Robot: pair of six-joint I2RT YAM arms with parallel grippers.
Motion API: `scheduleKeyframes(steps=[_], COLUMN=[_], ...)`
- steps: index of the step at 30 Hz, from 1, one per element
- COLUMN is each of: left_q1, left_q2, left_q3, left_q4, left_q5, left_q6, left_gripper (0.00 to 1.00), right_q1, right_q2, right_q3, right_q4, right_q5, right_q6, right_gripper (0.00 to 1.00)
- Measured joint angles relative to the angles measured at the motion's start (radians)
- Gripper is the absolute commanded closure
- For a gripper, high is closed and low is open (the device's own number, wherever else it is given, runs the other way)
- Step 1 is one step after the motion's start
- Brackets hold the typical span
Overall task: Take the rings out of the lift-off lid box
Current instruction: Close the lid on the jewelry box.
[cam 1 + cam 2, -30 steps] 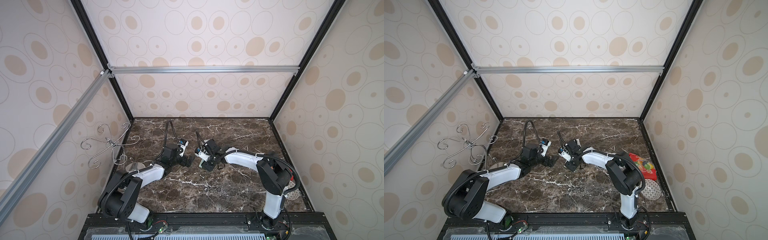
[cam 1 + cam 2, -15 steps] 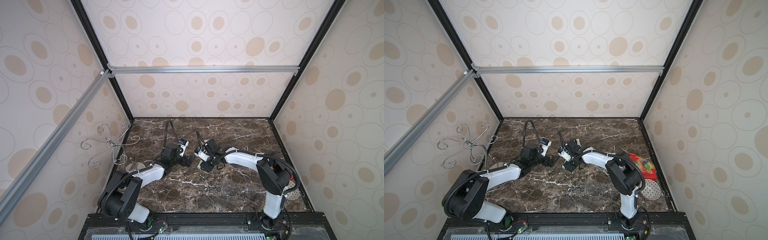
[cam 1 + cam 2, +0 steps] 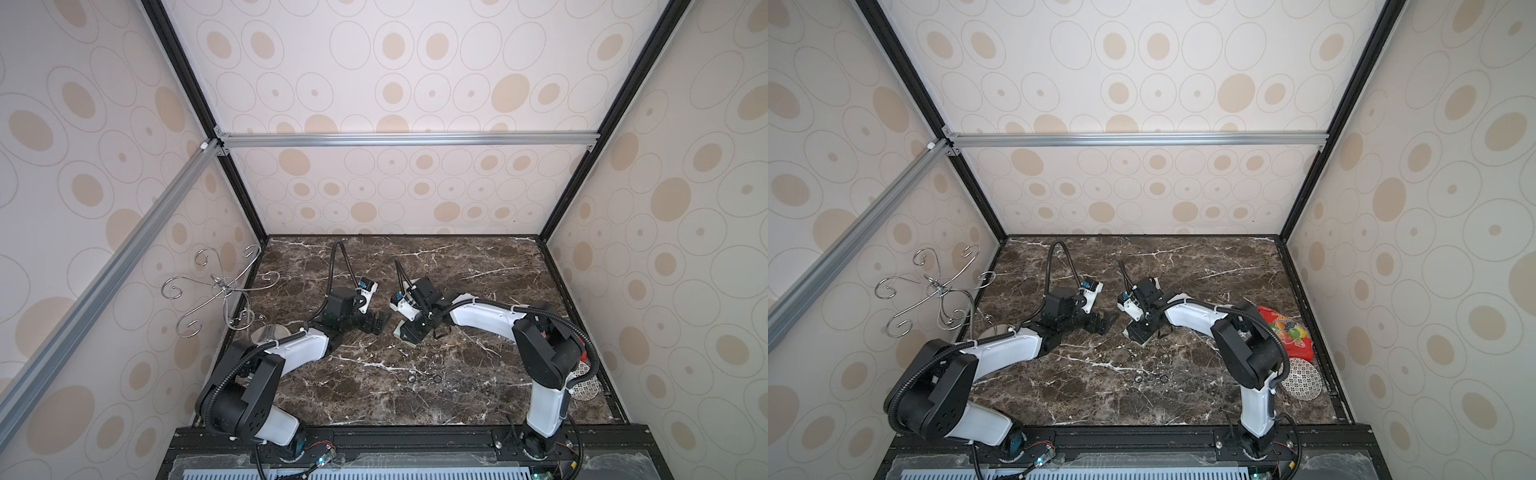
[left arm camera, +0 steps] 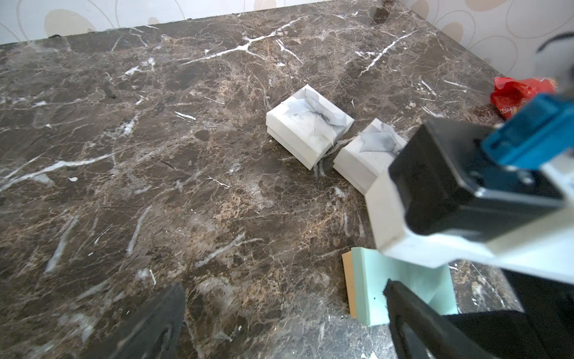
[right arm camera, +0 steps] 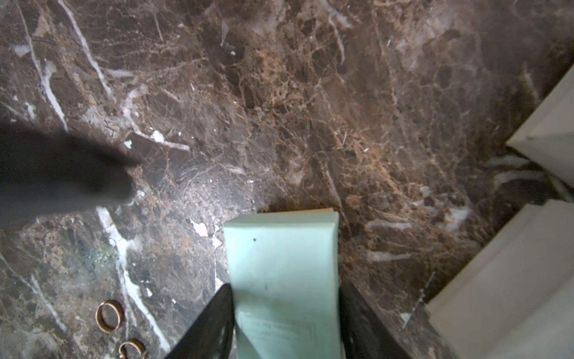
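Note:
My right gripper (image 5: 284, 310) is shut on a mint-green box (image 5: 282, 264), one finger on each side of it. This is the lift-off lid box or a part of it, and its inside is hidden. It sits low over the marble at mid-table in both top views (image 3: 409, 332) (image 3: 1139, 332). Three small rings (image 3: 424, 379) (image 3: 1149, 379) lie loose on the marble nearer the front edge, and two gold-toned rings (image 5: 108, 315) show in the right wrist view. My left gripper (image 4: 279, 326) (image 3: 376, 322) is open and holds nothing, just left of the box (image 4: 372, 289).
Two white boxes with grey bows (image 4: 309, 124) (image 4: 366, 155) stand side by side behind the right gripper. A curly silver wire stand (image 3: 220, 291) is at the left wall. A red snack bag (image 3: 1283, 328) and a patterned dish (image 3: 1302, 380) lie at the right edge.

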State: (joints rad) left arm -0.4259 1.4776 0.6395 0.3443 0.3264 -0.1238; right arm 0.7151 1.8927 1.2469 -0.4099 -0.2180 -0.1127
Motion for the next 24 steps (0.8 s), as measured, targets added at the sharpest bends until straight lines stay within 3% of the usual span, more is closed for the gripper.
scheduleKeyframes(steps=[24], left_q1=[0.000], left_q2=[0.002], left_q3=[0.000], left_q4=[0.006], left_q5=[0.013], left_q6=[-0.010], left_gripper=[0.00], right_q1=[-0.028], right_q2=[0.009], right_q3=[-0.037], right_q4=[0.070], right_q5=[-0.082], right_q6=[0.064], right_gripper=[0.49])
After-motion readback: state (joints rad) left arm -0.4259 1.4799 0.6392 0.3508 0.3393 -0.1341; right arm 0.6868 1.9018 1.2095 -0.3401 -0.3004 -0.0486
